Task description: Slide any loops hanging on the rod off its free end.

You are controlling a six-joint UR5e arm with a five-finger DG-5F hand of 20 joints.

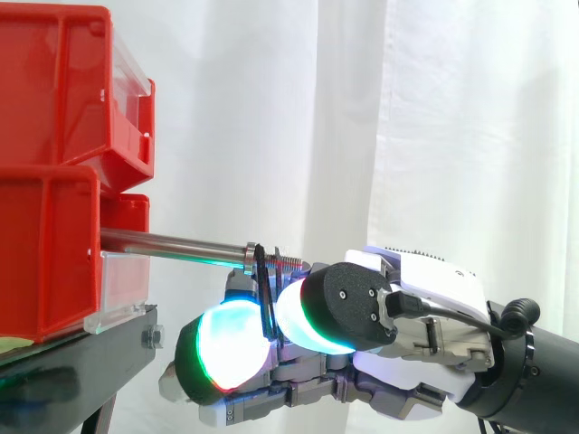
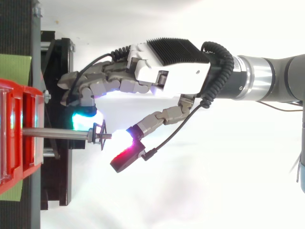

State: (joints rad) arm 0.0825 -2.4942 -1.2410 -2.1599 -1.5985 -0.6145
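A metal rod [image 1: 181, 244] sticks out level from the red bins [image 1: 45, 253] toward the right, its threaded free end bare. A thin black loop [image 1: 261, 271] hangs on the rod just short of that end; from above, the loop [image 2: 98, 135] sits beside the rod's collar. My hand [image 1: 407, 298] comes in from the right, below the rod. Its fingers are curled, and two glowing pads close on the loop's hanging part from either side. In the top view my hand [image 2: 176, 67] has its fingers behind the rod and its thumb at the rod's tip.
The red bins are stacked on a black stand [image 1: 81, 353] at the left, with a clear plastic front under the rod. A white curtain hangs behind. Open space lies to the right of the rod's free end, apart from my own arm.
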